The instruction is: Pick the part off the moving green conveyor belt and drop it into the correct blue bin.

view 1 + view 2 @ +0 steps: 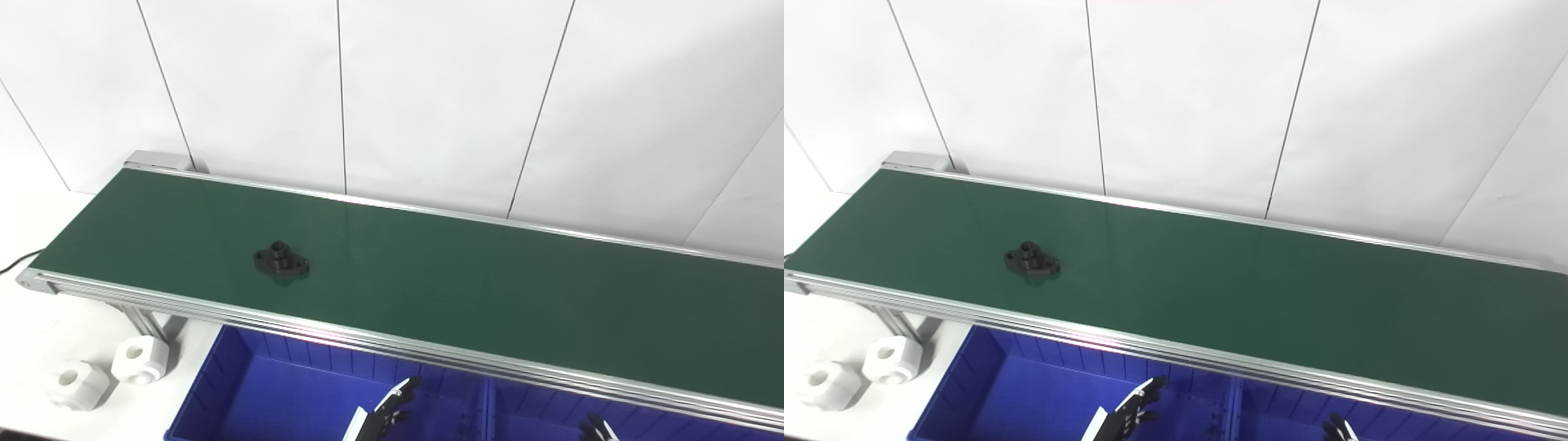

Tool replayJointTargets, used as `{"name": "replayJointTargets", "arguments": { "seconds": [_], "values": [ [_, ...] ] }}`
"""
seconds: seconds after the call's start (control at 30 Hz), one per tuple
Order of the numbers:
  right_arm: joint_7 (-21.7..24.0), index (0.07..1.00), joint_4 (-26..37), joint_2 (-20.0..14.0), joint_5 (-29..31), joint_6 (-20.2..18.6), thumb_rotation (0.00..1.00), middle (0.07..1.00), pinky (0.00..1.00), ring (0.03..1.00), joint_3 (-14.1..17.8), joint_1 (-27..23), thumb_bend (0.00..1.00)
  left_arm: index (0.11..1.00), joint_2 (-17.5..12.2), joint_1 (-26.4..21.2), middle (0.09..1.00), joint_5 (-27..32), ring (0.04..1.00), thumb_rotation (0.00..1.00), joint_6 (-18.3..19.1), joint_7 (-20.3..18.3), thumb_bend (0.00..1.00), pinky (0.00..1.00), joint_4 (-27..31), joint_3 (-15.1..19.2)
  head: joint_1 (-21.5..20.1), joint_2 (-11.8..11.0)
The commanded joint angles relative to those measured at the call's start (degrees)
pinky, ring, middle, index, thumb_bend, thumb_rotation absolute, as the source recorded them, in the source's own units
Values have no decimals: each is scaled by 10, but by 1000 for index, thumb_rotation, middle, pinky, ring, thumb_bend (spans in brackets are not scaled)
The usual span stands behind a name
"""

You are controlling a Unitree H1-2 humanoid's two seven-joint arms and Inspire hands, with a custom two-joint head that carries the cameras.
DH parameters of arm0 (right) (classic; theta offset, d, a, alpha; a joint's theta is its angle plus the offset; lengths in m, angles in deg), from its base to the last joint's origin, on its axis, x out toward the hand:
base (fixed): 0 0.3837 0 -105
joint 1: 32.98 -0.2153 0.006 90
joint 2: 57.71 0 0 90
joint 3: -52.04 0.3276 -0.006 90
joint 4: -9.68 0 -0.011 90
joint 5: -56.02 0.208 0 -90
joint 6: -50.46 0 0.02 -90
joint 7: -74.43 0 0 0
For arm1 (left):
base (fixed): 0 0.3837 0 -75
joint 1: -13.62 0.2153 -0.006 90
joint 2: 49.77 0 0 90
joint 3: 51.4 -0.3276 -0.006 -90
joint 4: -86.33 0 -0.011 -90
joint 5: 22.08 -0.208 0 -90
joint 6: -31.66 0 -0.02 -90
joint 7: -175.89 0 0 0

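I see one black flanged part (281,260) lying flat on the green conveyor belt (465,288), toward its left end, well apart from both hands, up at about eleven o'clock from my left hand (389,411). That hand hangs low over the left blue bin (202,392), fingers spread and holding nothing. Only the fingertips of my right hand (597,427) show at the bottom edge, over the second blue bin (539,404); I cannot tell its state. Two white blocks (104,372) sit on the table at eight o'clock.
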Motion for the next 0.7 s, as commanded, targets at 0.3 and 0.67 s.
{"name": "replayJointTargets", "arguments": {
  "seconds": [0.3, 0.67],
  "values": [
    [-76, 837, 236, -45, -62, 22, 521, 808, 760, 788, -9, 10, 859, 894, -4, -23, 948, 1, 925, 238, -13, 31, 713, 828, -3, -21, -51, 15],
    [8, 874, 367, -13, -125, -33, 427, 818, 786, 800, 26, -57, 808, 946, -18, -14, 994, 32, 992, 279, -13, -7, 633, 951, 26, 2, -168, 58]
  ]
}}
